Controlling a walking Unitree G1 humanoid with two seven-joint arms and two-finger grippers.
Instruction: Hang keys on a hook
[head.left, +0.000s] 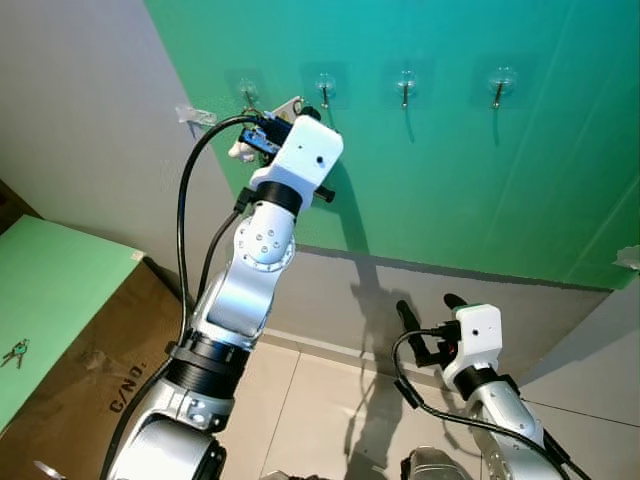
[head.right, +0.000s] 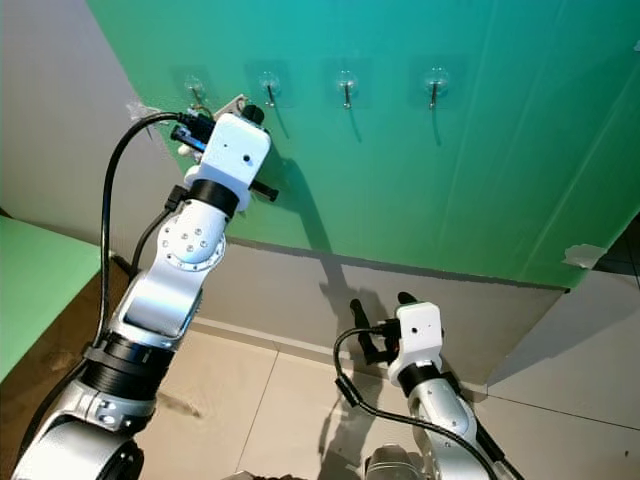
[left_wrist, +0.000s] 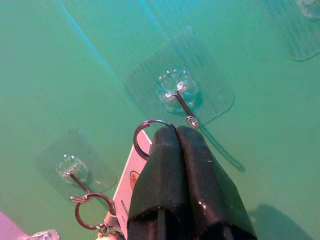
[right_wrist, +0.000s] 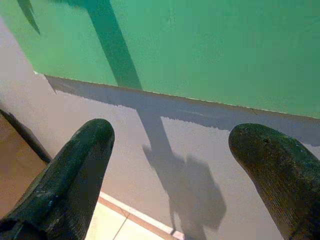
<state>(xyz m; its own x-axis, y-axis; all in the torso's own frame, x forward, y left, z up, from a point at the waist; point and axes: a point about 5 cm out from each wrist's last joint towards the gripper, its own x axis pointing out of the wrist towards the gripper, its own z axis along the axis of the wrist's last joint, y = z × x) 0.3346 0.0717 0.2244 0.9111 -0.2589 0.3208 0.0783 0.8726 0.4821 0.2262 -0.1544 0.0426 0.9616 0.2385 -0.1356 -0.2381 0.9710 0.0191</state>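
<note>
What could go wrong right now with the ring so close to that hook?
1. The left gripper pinches the key ring beside the hook's tip, not over it; letting go now would probably drop the keys.
2. The shut fingers cover much of the ring, leaving a small opening to thread.
3. The neighbouring hook already holds another ring, which the dangling tag might snag.

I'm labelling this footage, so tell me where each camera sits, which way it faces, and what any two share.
Left eye view: on the head, facing the green wall and its hooks; both arms show.
Right eye view: same scene as the other eye.
Left wrist view: along the left hand, shut on a key ring beside a hook.
Right wrist view: along the open right hand, facing the wall's grey base.
Shared: head and left wrist views both show the hooks.
</note>
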